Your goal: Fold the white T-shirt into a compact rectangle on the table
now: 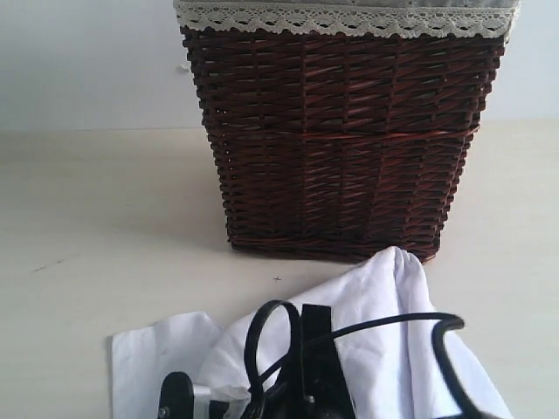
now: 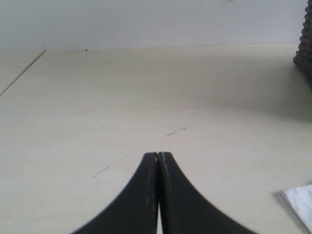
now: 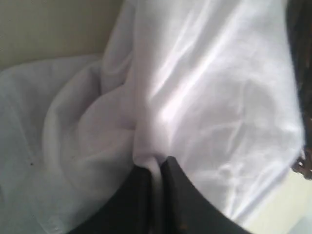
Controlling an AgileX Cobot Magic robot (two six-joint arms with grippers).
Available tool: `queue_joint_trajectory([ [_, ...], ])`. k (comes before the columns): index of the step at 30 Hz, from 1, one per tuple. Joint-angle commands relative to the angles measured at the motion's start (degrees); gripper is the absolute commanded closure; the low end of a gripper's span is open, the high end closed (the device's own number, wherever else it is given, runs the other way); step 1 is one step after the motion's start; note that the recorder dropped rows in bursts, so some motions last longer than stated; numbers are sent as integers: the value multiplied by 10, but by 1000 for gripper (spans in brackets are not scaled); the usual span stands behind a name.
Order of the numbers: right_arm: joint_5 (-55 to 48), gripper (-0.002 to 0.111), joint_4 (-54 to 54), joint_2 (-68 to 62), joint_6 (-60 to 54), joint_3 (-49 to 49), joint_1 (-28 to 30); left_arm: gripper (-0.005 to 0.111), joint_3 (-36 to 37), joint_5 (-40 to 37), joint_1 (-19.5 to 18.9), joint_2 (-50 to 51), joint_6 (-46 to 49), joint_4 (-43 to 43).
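The white T-shirt (image 1: 393, 349) lies bunched at the near edge of the table (image 1: 105, 227), one part pulled up into a peak in front of the basket. In the right wrist view my right gripper (image 3: 156, 163) is shut on a pinched fold of the T-shirt (image 3: 204, 97), with cloth filling most of that view. My left gripper (image 2: 158, 155) is shut with nothing in it, over the bare table (image 2: 146, 97); a corner of the T-shirt (image 2: 300, 202) lies off to one side of it. The lettering and collar tag are hidden.
A dark wicker basket (image 1: 341, 140) with white lace trim (image 1: 341, 17) stands at the back centre, just behind the raised cloth; its edge (image 2: 305, 44) shows in the left wrist view. A black arm body with looping cables (image 1: 297, 367) covers the shirt's near middle.
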State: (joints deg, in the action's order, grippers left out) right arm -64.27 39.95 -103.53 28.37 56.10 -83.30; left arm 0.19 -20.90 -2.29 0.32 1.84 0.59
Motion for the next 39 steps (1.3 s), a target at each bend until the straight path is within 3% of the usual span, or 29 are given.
queue_joint_trajectory([
  [1,-48,108,18,48,4,3,0,107,-2,10,2,-3,-4,0],
  [13,-42,108,-7,242,17,16,5,107,-2,10,2,-3,-4,0],
  [17,78,108,-87,281,17,43,38,107,-2,10,2,-3,-4,0],
  [22,244,108,-104,268,28,49,90,107,-2,10,2,-3,-4,0],
  [29,200,108,-75,211,44,49,154,107,-2,10,2,-3,-4,0],
  [33,293,108,-106,210,17,49,154,107,-2,10,2,-3,-4,0],
  [39,285,108,-106,210,-2,49,154,107,-2,10,2,-3,-4,0],
])
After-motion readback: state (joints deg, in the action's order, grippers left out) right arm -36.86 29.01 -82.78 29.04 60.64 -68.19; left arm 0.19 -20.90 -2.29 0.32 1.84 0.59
